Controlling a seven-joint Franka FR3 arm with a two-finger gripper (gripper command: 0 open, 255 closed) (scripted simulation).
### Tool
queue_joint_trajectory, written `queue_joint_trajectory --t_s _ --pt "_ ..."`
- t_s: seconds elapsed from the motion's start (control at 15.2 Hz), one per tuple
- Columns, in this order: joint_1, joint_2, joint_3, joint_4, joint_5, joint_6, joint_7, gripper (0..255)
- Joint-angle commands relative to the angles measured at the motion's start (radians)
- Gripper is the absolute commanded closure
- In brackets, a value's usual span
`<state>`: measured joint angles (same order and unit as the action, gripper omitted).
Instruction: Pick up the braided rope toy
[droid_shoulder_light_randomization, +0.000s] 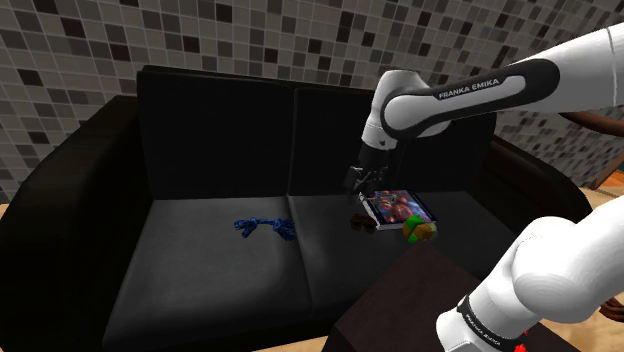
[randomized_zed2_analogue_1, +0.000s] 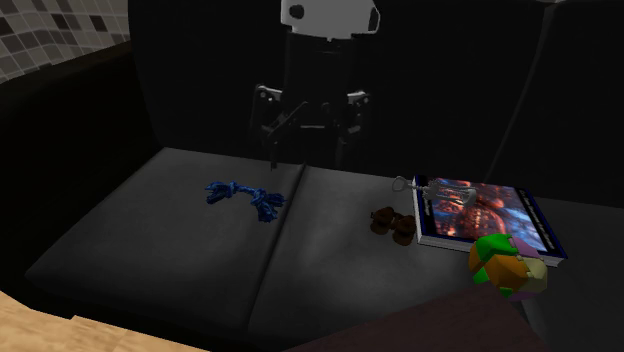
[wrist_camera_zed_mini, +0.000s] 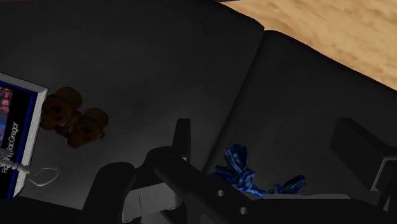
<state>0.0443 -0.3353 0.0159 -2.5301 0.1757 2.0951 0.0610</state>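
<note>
Shoulder view has the blue rope toy (droid_shoulder_light_randomization: 262, 227) lying on the sofa seat (droid_shoulder_light_randomization: 200, 265) by the cushion seam, apart from my gripper (droid_shoulder_light_randomization: 358, 186), fingers spread; grabbing one loose end could let it slip

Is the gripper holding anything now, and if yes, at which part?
Nothing is held. The gripper stands open in the air, and the blue rope toy lies on the sofa, untouched.
</note>
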Motion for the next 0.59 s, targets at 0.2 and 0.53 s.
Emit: queue_joint_trajectory --t_s 0.2,0.53 --pt "0.014 0.192 0.021 0.051 0.010 0.158 0.012 0" --pt "0.025 0.395 0.035 0.134 0.010 0.292 0.026 0"
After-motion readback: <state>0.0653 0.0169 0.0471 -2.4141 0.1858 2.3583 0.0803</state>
